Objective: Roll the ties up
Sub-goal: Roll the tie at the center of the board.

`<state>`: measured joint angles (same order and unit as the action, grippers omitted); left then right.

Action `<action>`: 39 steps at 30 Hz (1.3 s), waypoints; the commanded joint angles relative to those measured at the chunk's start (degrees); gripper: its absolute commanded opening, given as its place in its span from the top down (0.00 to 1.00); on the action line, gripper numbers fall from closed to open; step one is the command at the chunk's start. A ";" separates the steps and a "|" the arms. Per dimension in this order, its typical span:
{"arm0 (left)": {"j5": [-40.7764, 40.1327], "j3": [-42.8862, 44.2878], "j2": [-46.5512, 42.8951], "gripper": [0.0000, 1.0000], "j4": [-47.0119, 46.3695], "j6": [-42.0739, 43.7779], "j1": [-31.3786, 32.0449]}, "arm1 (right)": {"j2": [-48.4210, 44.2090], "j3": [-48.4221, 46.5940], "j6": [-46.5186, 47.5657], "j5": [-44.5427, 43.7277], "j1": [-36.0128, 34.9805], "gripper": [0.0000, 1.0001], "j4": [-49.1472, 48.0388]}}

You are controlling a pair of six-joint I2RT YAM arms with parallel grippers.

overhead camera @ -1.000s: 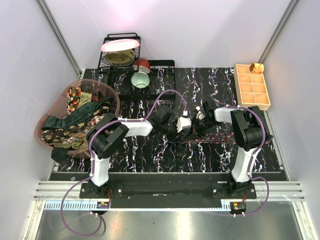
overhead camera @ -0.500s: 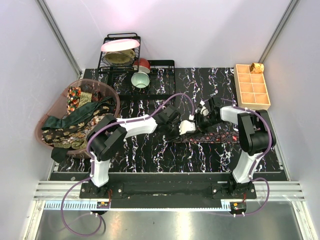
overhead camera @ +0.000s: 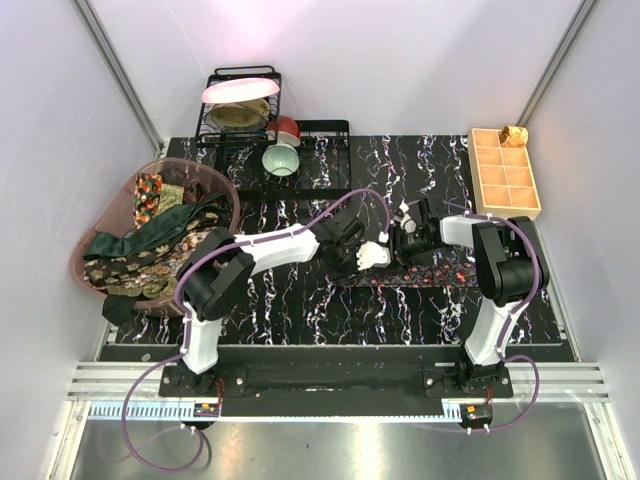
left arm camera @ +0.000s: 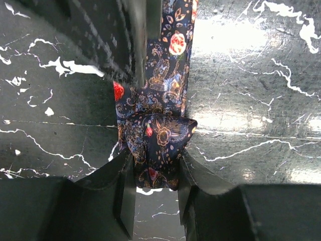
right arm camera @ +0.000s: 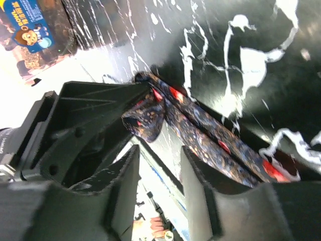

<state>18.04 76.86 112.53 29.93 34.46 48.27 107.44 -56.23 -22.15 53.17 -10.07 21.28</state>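
A dark tie (overhead camera: 445,273) with red dots and a gold pattern lies along the black marbled mat, right of centre. Its left end is wound into a small roll (left arm camera: 156,138). My left gripper (left arm camera: 155,159) is shut on that roll, one finger pressing each side, and shows mid-mat in the top view (overhead camera: 374,255). My right gripper (right arm camera: 158,153) is open with nothing between its fingers; the roll (right arm camera: 145,118) lies just beyond its fingertips. In the top view the right gripper (overhead camera: 402,240) faces the left one closely. The tie's strip (right arm camera: 220,143) runs past its right finger.
A pink basket (overhead camera: 200,168) at the left holds several more ties (overhead camera: 150,240). A black dish rack (overhead camera: 215,120) with a plate and bowls (overhead camera: 282,160) stands at the back. A tan gridded tray (overhead camera: 505,172) sits at the back right.
My right gripper has gone from shut to open. The left gripper, still holding the roll, has moved slightly to the left.
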 commanded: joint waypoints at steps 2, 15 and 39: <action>-1.78 -0.04 1.90 0.71 3.82 -0.09 0.07 | 0.75 -1.43 -2.02 -1.81 -0.31 0.62 -4.14; -0.47 -4.96 -3.54 0.68 -3.04 -2.99 -0.46 | 9.89 -8.46 3.16 -14.49 -0.48 0.86 7.63; -2.38 -3.47 -1.62 0.66 -7.53 -7.13 -2.48 | 8.93 -7.23 5.98 -17.13 -0.48 0.89 9.66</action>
<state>18.81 71.37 108.62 21.76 27.07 45.80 115.96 -64.49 -19.44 45.65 -10.46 28.58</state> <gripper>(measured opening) 0.350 0.099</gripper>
